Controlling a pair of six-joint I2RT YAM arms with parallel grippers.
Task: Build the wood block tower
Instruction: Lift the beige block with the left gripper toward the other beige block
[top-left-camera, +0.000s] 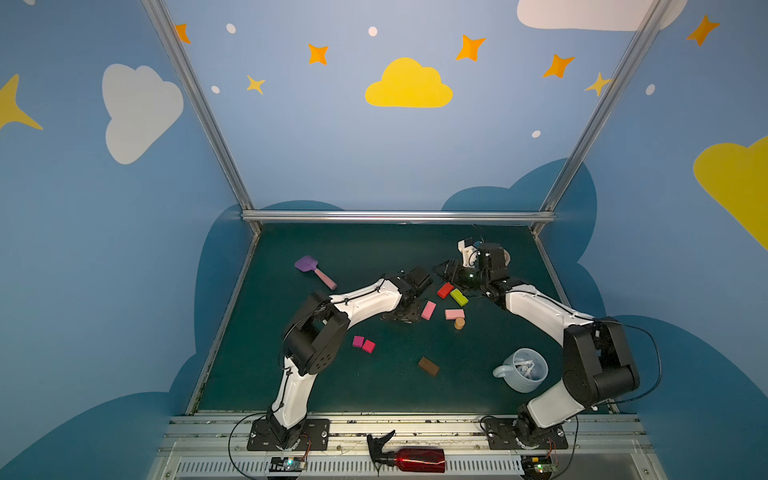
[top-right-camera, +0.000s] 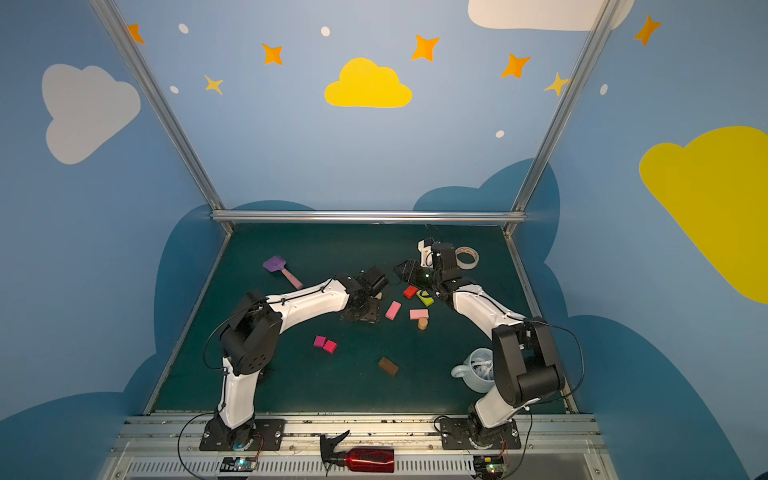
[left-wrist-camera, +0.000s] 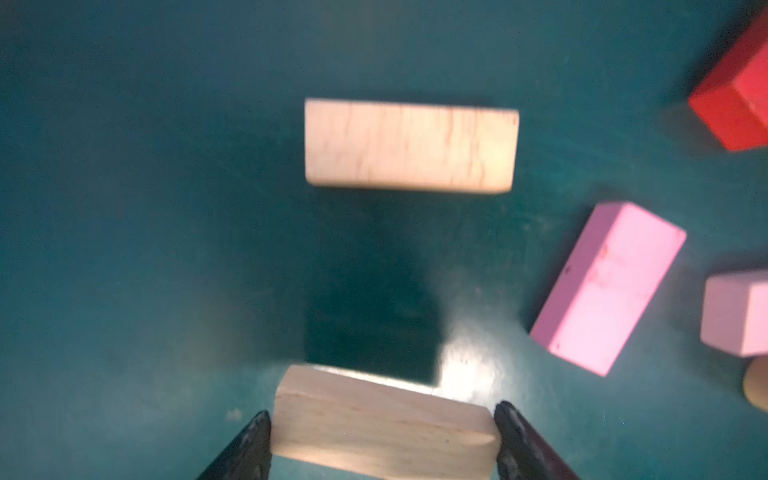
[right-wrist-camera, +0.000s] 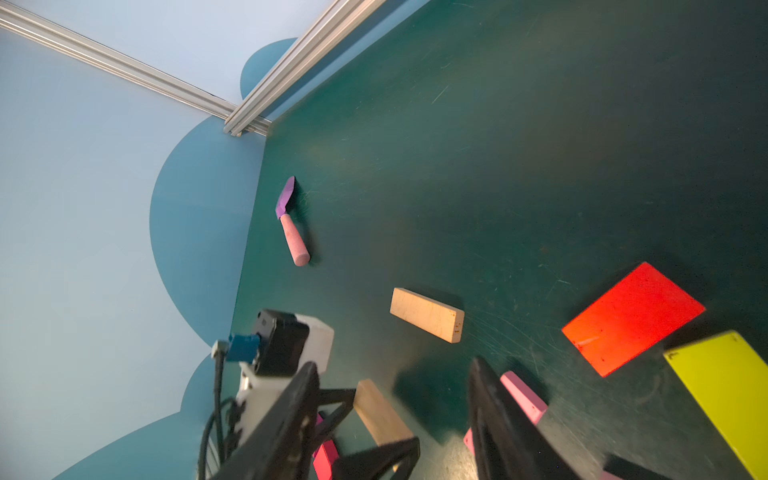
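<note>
Table (top-left-camera: 374, 395), 12 o'clock at the far edge. At 10 o'clock, spatula (top-left-camera: 314, 271). At 1 o'clock, tape roll (top-right-camera: 467, 257). Right of centre, cluster of four bars (top-left-camera: 454, 314), cylinder (top-left-camera: 459, 323) at its 6 o'clock. At 7 o'clock, pair of squares (top-left-camera: 363, 344), touching. At 5 o'clock, lone bar (top-left-camera: 428, 366). At 4 o'clock, mug (top-left-camera: 521, 370). Past the near edge, spray bottle (top-left-camera: 409, 459). At the cluster's 9 o'clock, held bar (left-wrist-camera: 384, 432) in the left gripper (left-wrist-camera: 382, 412), another bar (left-wrist-camera: 409, 145) lying nearby.

Tan bar (left-wrist-camera: 384, 428) is gripped; red bar (top-left-camera: 445, 290), lime bar (top-left-camera: 459, 297), pink bars (top-left-camera: 428, 310), cylinder (top-left-camera: 459, 323) are scattered mid-frame; magenta squares (top-left-camera: 358, 341), brown bar (top-left-camera: 428, 366) lower.
</note>
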